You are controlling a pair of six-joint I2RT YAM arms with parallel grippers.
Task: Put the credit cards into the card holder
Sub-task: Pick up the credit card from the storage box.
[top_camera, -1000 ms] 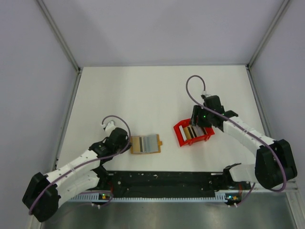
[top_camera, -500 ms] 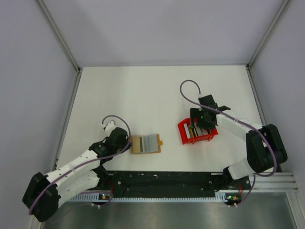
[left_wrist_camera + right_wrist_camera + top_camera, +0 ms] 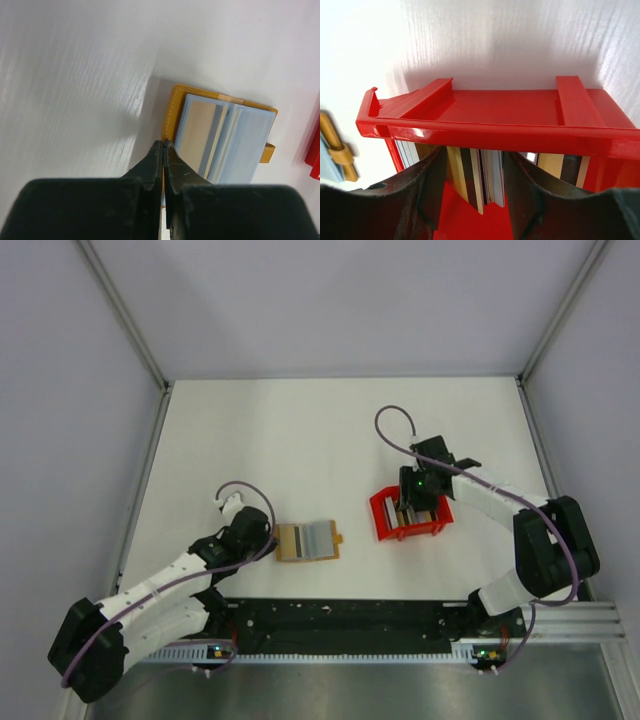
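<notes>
Card holder (image 3: 175, 107) near front edge, left of centre; open, a card in one of its clear sleeves. Left gripper (image 3: 163, 144) clenched, tips at holder's edge. Right gripper (image 3: 475, 152) jaws spread, straddling card stack (image 3: 475, 182) in red tray (image 3: 485, 107), right of centre.

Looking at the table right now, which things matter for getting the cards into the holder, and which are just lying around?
Part of the job:
- card holder
- its clear plastic sleeves, one with a pale card in it
- cards standing in the tray
- left gripper, right gripper

Just there:
- red tray, only a container
- purple cables
</notes>
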